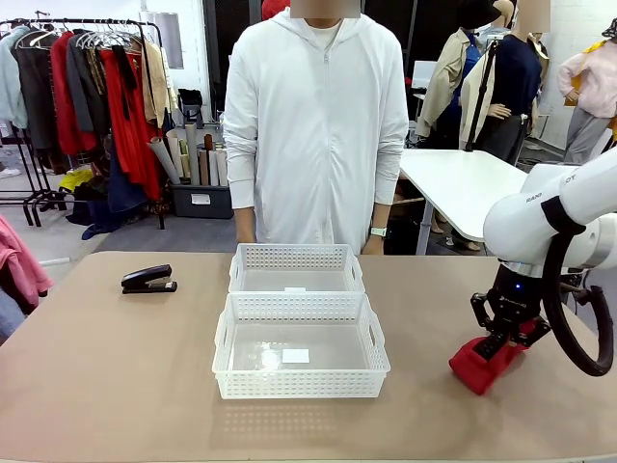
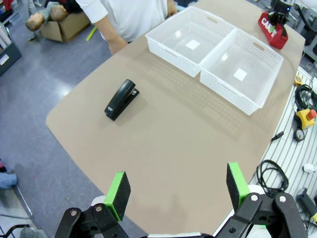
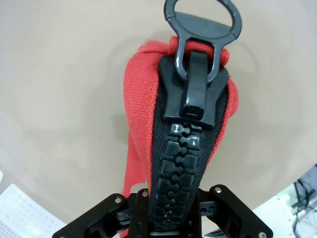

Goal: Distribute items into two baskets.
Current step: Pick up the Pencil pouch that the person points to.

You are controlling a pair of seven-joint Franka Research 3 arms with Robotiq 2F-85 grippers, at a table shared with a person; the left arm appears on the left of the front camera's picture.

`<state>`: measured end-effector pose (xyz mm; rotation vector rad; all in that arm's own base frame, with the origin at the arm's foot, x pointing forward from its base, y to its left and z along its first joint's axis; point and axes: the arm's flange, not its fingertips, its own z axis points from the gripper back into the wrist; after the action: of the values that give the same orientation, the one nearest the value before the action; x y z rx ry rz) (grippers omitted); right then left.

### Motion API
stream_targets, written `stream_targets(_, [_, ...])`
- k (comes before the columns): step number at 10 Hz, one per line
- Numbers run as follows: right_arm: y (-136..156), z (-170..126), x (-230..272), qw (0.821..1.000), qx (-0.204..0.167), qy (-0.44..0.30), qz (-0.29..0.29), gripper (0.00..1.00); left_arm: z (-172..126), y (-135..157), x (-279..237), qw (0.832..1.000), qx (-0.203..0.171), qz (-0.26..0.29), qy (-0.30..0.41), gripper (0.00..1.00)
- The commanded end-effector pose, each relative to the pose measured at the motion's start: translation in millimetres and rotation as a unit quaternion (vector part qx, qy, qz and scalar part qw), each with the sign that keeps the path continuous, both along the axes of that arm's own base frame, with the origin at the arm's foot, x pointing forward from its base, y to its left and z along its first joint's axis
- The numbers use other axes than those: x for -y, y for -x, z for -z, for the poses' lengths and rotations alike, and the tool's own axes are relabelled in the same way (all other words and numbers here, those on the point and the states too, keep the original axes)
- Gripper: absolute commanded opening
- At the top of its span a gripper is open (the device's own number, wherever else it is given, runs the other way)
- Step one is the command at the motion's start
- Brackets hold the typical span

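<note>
Lighting's solid here: bright and even, looks like overhead room lights. In the front view the surface (image 1: 116,367) is evenly lit. The near basket (image 1: 301,384) throws a soft, short shadow toward the camera, and there's a bit of sheen on its clear bottom. All sharp there. The left wrist view has heavy wide-angle bending, so the surface edge bows hard toward the corners. The right wrist view is super close. The zip (image 3: 184,163) on the red pouch (image 3: 137,99) is crisp with glossy highlights, and there's a faint shadow halo on the surface around it.
</note>
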<state>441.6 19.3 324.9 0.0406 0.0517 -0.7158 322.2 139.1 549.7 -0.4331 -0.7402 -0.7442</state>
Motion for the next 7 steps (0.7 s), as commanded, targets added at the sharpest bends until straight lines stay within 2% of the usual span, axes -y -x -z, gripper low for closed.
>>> stream_targets(1, [1.5, 0.8, 1.4, 1.000, 0.001, -0.001, 0.003, 0.00, -0.5, 0.5, -0.5, 1.000, 0.004, 0.005, 0.004, 1.00])
stream_targets(7, [1.5, 0.8, 1.4, 1.000, 0.001, -0.001, 0.003, 0.00, -0.5, 0.5, -0.5, 1.000, 0.004, 0.005, 0.004, 1.00])
